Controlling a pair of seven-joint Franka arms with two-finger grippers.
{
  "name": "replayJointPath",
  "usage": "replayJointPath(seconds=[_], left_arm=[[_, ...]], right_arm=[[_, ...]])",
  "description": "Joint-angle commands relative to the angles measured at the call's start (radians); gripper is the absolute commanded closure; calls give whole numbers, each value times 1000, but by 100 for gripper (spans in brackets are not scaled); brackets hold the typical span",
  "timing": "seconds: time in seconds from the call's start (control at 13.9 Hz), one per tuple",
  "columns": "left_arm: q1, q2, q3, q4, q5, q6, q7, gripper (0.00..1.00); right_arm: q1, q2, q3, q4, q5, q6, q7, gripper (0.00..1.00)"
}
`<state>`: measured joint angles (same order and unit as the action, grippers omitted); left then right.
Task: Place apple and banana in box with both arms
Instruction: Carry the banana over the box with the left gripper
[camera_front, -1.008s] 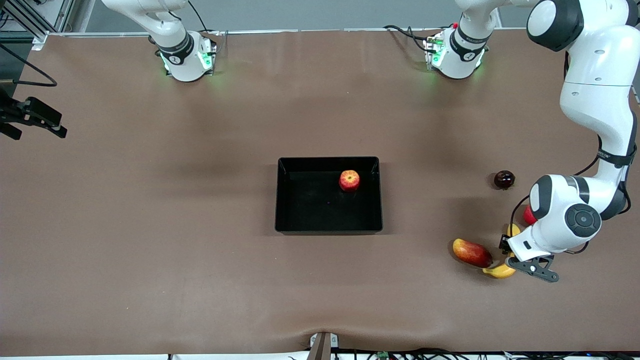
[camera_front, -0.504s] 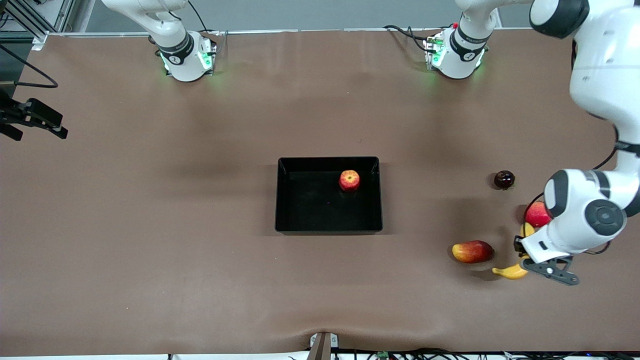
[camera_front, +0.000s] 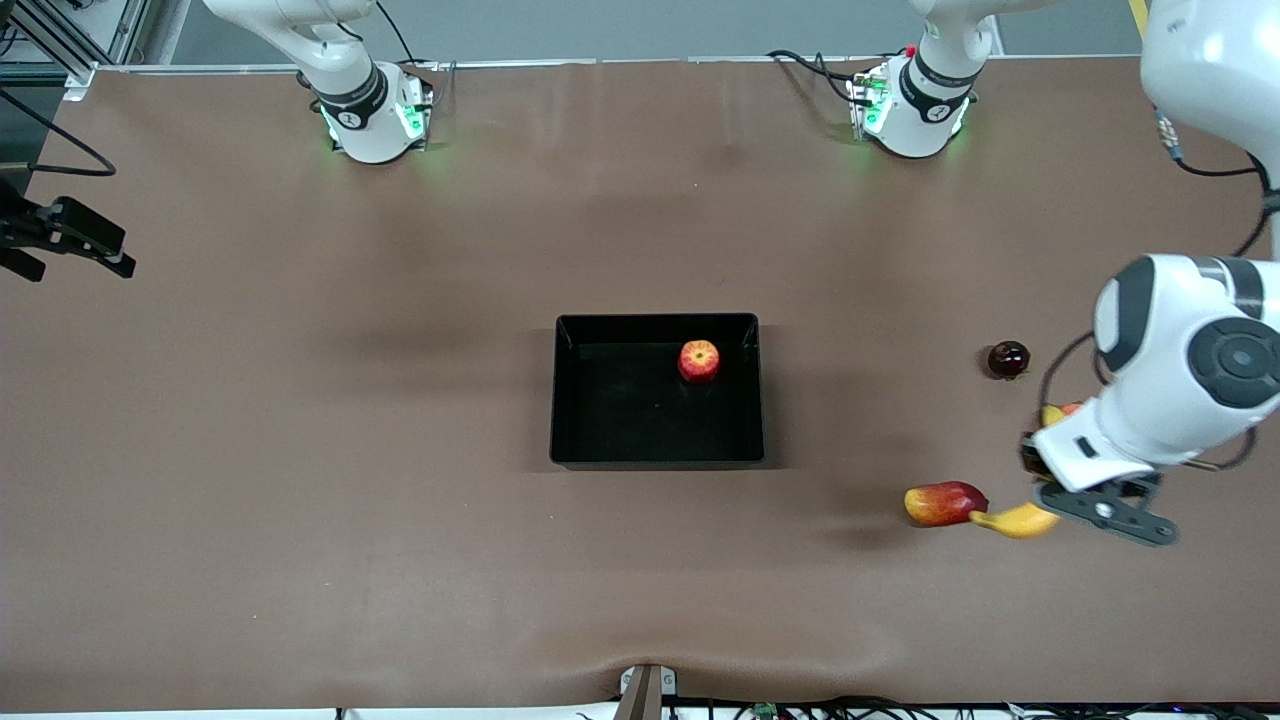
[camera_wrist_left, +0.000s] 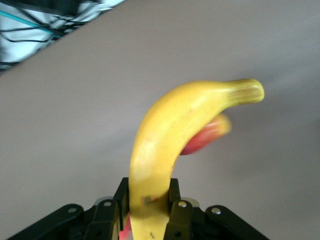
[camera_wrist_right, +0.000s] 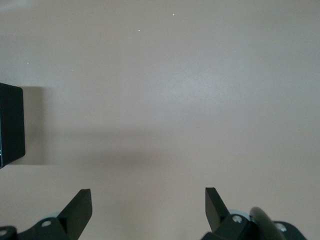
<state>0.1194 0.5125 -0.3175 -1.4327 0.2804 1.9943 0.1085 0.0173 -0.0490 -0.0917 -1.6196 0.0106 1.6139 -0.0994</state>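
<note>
The apple (camera_front: 699, 360) lies in the black box (camera_front: 560, 400), near the box's corner toward the left arm's end. My left gripper (camera_wrist_left: 148, 192) is shut on the yellow banana (camera_front: 1015, 520) at its middle. It holds the banana in the air over the table at the left arm's end, one tip beside a red-yellow oblong fruit (camera_front: 943, 502). The left wrist hides the middle of the banana in the front view. My right gripper (camera_wrist_right: 147, 192) is open over bare table with nothing between its fingers, and a corner of the box (camera_wrist_right: 10, 125) shows at the edge of its view.
A dark round fruit (camera_front: 1008, 359) sits farther from the front camera than the oblong fruit. A sliver of a red round fruit (camera_front: 1072, 408) shows under the left wrist. Cables run along the table edge nearest the front camera.
The left gripper finished closing on the banana and lifted it off the table. The left arm rose and now covers the red round fruit. The oblong fruit rolled slightly.
</note>
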Motion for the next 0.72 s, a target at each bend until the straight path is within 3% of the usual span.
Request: replayJointPath(seconds=[0.0, 0.22, 0.43, 0.65], left_arm=[[2, -31, -95, -23, -38, -51, -195, 100], [-42, -25, -214, -23, -37, -61, -506, 100], [-206, 20, -216, -20, -32, -58, -784, 100], [-360, 119, -210, 58, -26, -48, -1022, 100]], right_arm=[[-7, 1, 3, 6, -17, -2, -8, 0], [-7, 1, 3, 6, -17, -3, -8, 0], [-5, 1, 3, 6, -17, -3, -8, 0], [-3, 1, 3, 6, -17, -3, -6, 0]])
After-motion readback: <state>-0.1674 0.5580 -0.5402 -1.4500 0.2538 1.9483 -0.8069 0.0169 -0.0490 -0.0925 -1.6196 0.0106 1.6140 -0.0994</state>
